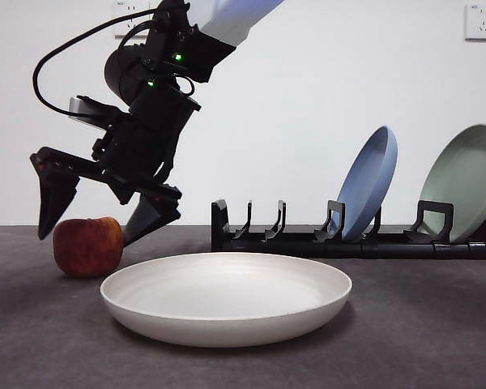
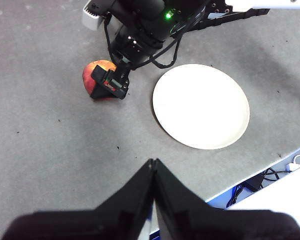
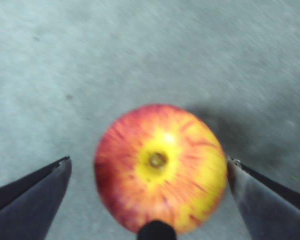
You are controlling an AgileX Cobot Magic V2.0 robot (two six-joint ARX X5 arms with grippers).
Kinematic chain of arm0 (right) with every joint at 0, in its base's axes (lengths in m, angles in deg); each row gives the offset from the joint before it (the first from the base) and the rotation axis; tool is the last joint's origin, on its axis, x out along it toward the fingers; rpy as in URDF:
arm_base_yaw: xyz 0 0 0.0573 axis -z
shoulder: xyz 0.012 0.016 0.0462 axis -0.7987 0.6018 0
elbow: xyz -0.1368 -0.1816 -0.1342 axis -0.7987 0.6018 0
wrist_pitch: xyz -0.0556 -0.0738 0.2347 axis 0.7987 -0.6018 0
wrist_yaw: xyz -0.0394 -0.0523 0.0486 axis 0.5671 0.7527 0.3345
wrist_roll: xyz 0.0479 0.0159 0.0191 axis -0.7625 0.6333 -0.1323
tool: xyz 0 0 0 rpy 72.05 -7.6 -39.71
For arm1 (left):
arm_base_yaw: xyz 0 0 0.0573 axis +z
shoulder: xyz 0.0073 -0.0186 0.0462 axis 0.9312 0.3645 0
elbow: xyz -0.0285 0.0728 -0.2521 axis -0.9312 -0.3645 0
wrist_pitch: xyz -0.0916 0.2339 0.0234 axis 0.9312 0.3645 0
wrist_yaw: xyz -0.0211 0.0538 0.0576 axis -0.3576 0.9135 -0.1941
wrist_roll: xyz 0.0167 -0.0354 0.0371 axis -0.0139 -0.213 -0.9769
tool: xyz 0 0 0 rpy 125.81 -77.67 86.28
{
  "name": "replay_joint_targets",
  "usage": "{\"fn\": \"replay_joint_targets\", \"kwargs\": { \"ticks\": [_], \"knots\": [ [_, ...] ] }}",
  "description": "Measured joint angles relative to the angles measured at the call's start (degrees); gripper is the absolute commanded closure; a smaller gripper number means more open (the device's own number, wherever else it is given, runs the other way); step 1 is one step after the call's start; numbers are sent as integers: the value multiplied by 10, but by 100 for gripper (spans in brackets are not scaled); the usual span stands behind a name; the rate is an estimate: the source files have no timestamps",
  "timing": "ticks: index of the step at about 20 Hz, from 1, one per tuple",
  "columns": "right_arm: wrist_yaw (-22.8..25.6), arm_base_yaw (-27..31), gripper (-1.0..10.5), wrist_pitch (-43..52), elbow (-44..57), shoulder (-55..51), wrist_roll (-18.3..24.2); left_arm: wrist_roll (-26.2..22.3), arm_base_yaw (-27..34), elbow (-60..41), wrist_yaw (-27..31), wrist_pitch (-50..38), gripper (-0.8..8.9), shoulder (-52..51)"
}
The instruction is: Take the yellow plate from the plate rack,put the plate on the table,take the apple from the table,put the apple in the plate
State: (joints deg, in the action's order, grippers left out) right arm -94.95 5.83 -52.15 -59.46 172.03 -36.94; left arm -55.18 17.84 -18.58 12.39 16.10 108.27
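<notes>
The red and yellow apple (image 1: 87,247) (image 3: 160,165) rests on the dark grey table (image 1: 421,324) at the left. My right gripper (image 1: 87,237) (image 3: 149,160) hangs open over it, one jaw on each side of the fruit and neither touching it. Just right of the apple, the cream-yellow plate (image 1: 227,296) (image 2: 201,106) lies flat and empty on the table, in front of the black plate rack (image 1: 308,241). My left gripper (image 2: 153,161) is shut and holds nothing, high above the table; from there the apple (image 2: 92,75) shows partly covered by the right gripper (image 2: 110,82).
A blue plate (image 1: 368,182) and a pale green plate (image 1: 462,182) stand upright in the rack's right-hand slots. The table's edge, with cables beyond it, shows in the left wrist view (image 2: 270,165).
</notes>
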Motion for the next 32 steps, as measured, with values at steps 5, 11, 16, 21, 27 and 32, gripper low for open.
{"fn": "replay_joint_targets", "kwargs": {
  "ticks": [5, 11, 16, 21, 27, 32],
  "knots": [
    [21, 0, 765, -14, 0, 0, -12, 0, 0, 0, 0, 0, 820, 0],
    [25, 0, 958, -12, 0, 0, -16, -7, 0, 0, -2, 0, 820, 0],
    [32, 0, 958, -47, -16, -4, -15, -33, 0, 0, -28, 0, 820, 0],
    [72, 0, 959, -164, -47, -90, 9, -75, 0, 0, -63, 0, 820, 0],
    [82, 12, 959, -329, -53, -150, 45, -179, 0, 0, -130, 0, 820, 0],
    [67, 22, 959, -372, -25, -158, 63, -261, 0, 0, -212, -19, 820, 0]
  ]
}}
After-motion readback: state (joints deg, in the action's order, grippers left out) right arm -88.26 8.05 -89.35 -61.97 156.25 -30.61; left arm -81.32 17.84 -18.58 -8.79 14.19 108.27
